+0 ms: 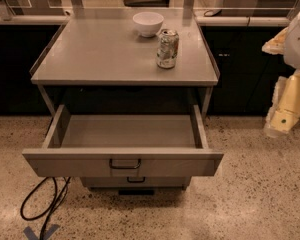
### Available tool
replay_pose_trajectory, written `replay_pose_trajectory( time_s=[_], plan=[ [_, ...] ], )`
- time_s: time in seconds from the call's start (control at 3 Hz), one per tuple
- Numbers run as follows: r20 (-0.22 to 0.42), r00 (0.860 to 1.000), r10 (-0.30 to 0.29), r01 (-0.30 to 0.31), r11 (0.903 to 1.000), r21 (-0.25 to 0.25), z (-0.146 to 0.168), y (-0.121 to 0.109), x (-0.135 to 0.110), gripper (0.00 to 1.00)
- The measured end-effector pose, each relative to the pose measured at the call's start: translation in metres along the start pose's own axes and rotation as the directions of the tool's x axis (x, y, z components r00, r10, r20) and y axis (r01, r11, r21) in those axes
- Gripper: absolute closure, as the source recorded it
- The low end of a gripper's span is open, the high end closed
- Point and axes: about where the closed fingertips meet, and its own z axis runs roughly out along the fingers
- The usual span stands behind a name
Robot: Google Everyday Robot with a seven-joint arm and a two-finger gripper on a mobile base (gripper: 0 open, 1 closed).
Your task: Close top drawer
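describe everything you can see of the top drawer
The top drawer is wide grey metal, with a flat front panel and one dark bar handle at centre. It stands pulled far out beneath the cabinet top, level, with nothing visible inside. Nothing touches it; the pincer hangs apart at the picture's right.

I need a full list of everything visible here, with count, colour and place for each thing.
cabinet top: one, grey, centre
top drawer: one, grey, pulled out below it
lower drawer: one, grey, under the top drawer
bowl: one, white, back of cabinet top
can: one, silvery, right-front of bowl
cable: one, black, floor, left
tape: one, blue, floor, bottom left
arm: one, cream, right edge
end effector: one, cream, right of top drawer, apart from it
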Motion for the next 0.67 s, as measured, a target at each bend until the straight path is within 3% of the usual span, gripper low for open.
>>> replay_pose_trajectory(
  time_s=[0.67],
  plan=[
    [0.013, 1.000, -0.010, 0.010, 0.9999, 0.010, 0.0075, 0.0084, 0.0026, 0.00]
  ],
)
